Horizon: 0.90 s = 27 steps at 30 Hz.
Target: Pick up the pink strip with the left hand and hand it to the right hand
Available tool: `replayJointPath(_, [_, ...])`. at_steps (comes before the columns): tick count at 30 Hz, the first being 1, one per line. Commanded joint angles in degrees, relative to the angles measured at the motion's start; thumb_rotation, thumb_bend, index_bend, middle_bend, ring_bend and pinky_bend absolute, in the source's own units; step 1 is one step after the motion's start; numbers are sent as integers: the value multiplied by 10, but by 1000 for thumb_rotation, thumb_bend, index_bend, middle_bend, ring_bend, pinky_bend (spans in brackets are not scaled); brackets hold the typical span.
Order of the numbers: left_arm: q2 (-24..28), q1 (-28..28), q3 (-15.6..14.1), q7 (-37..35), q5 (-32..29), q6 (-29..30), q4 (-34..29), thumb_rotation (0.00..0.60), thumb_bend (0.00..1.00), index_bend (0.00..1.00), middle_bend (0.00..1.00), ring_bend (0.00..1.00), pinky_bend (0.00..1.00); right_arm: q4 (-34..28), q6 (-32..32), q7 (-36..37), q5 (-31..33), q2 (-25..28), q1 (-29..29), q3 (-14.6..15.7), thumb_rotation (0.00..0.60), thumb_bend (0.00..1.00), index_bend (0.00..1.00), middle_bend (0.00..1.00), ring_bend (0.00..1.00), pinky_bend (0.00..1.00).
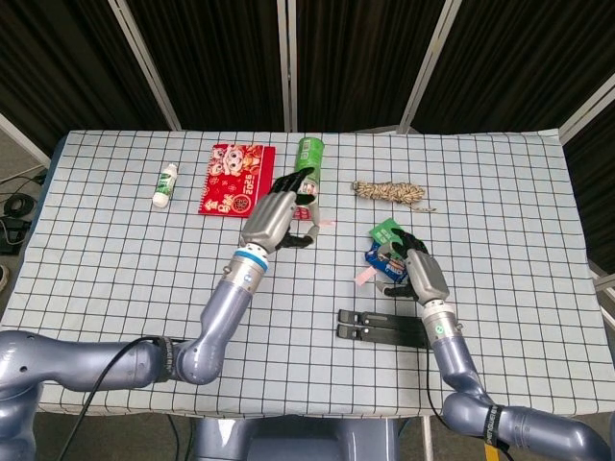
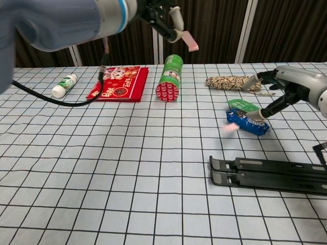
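The pink strip (image 1: 363,277) was in neither hand. It sat low over the checked table (image 1: 115,269), just left of a blue packet (image 2: 248,122) and near the right hand's fingertips (image 2: 263,113). In the chest view it was only a pale blur, so I could not tell whether it lay flat on the cloth. The right hand (image 1: 420,276) hovered over the blue packet with its fingers spread and nothing in them. A green packet (image 1: 386,231) lay just behind the blue one. The left hand (image 1: 277,213) was raised well to the left, in front of a green can (image 1: 307,163) that lay on its side. Its fingers were loosely curled, and a small pink piece (image 2: 191,41) stuck out from their tips. I could not tell whether it was pinched there or merely clinging. At the far side lay a red booklet (image 1: 236,181), with a white bottle (image 1: 165,184) further left. A coil of rope (image 1: 388,192) lay to the right of the can. A pair of black rails (image 2: 271,174) lay on the near side, below the right hand.
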<state>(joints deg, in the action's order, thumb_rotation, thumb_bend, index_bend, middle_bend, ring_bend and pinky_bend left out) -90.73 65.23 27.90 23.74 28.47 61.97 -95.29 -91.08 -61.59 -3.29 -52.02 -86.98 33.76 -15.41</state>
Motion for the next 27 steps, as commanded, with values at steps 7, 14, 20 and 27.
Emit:
replayJointPath(7, [119,-90,-71,7,72,34,-75,600,0,0,0,0,0,40,-39,30,-122,87,-46,38,600,0,0,0,0,0])
replayJointPath(14, [186,-184,-139,-42,197,85,-98,600,0,0,0,0,0,138,-129,104,-258,142,-98,79,600,0,0,0,0,0])
replayJointPath(20, [235,-296,-229,-91,310,161,-106,600,0,0,0,0,0,240,-220,132,-333,163,-153,118,600,0,1,0,0,0])
replayJointPath(27, [251,-390,-290,-125,389,229,-93,600,0,0,0,0,0,221,-248,101,-330,187,-203,135,600,0,0,0,0,0])
